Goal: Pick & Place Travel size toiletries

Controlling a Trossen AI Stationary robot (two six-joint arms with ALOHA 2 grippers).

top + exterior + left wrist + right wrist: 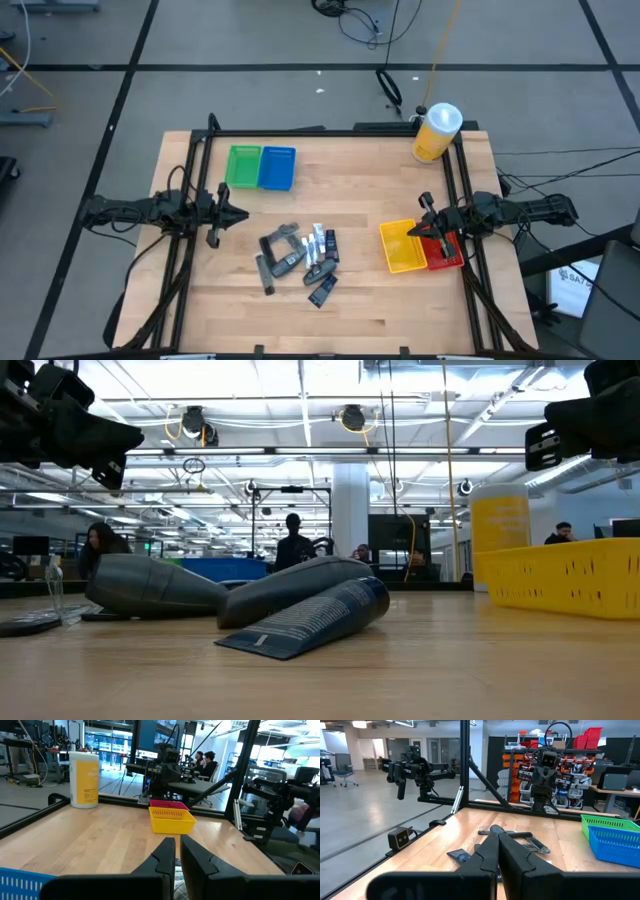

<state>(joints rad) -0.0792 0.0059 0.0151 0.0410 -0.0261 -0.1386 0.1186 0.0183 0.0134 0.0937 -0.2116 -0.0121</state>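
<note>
Seen from above, a pale wooden counter (pixel 350 310) edged by a black frame stood on a grey floor marked with dark lines. The travel size toiletries (pixel 300 257), dark tubes and packets with a few silvery ones, lay in a loose heap near the middle of the counter. A green tray (pixel 242 166) and a blue tray (pixel 277 168) sat touching, side by side, toward the far left. A yellow tray (pixel 402 247) and a red tray (pixel 444 252) sat together at the right. A large yellow bottle (pixel 436 133) with a white cap stood at the far right corner. The left tool (pixel 216 228) hung over bare wood left of the heap, closed and empty. The right tool (pixel 427 228), closed and empty, hung over the yellow and red trays.

At counter height, dark tubes lay on the wood, one resting across another. Behind them spread a large hall with ceiling lights, where several people stood or sat.

From the left wrist, its dark fingers (pixel 167 856) nearly met, pointing across the counter toward the yellow tray. People sat at desks beyond.

From the right wrist, the closed fingers (pixel 496 851) pointed toward the scattered toiletries, with the left arm and shelves of bins behind.
</note>
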